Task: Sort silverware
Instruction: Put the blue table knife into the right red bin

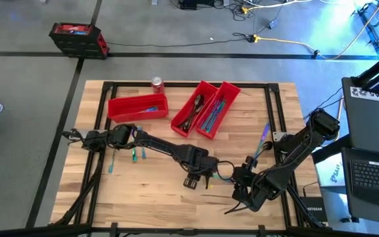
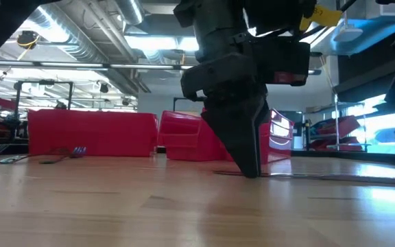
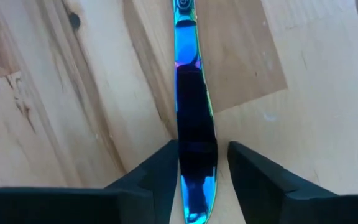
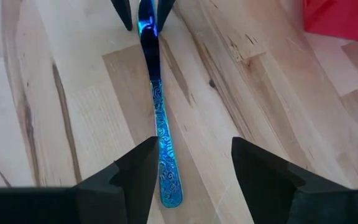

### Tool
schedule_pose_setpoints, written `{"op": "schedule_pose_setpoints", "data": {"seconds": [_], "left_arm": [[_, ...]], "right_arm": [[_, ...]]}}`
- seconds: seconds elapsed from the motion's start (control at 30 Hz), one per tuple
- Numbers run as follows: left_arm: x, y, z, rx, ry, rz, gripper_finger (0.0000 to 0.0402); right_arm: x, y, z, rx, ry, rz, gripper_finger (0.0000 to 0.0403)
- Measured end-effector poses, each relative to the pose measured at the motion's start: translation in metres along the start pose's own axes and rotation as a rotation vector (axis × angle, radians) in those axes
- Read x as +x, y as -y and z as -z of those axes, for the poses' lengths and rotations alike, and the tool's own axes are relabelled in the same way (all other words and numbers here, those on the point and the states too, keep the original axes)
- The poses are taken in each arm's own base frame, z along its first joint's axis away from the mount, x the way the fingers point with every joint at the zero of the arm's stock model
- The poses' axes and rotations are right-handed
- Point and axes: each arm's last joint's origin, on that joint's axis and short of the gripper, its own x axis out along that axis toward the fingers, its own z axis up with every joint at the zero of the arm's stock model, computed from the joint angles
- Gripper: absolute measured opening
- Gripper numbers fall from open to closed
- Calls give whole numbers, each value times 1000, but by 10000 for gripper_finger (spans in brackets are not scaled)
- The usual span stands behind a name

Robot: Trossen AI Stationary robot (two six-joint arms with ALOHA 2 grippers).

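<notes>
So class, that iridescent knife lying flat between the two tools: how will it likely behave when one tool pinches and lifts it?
The knife is probably stiff: it looks like thin metal. Its glossy, mirror-like finish suggests it may slip between the left tool's fingers. Lying flat on the wooden table, it seems unlikely to roll.

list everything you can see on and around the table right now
knife: one, iridescent blue, flat on the table's front middle, between both grippers
loose silverware: a few, teal and purple, table's left; two pieces right
red bins: three, back of the table, holding silverware
soda can: one, red, back edge
crate: one, red and black, on the floor
laptop: one, dark, right of the table
left gripper: astride the knife's blade
right gripper: open over the handle
</notes>
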Motion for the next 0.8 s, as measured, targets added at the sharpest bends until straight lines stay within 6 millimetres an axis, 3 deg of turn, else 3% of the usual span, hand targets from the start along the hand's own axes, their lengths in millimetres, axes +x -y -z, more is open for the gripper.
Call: {"op": "schedule_pose_setpoints", "data": {"seconds": [0.67,0.8], "left_arm": [[1,-1,-1,-118,8,-23,122],[1,-3,-1,-143,17,-28,137]], "right_arm": [[0,0,0,0,0,-1,188],[0,0,0,0,0,-1,188]]}}
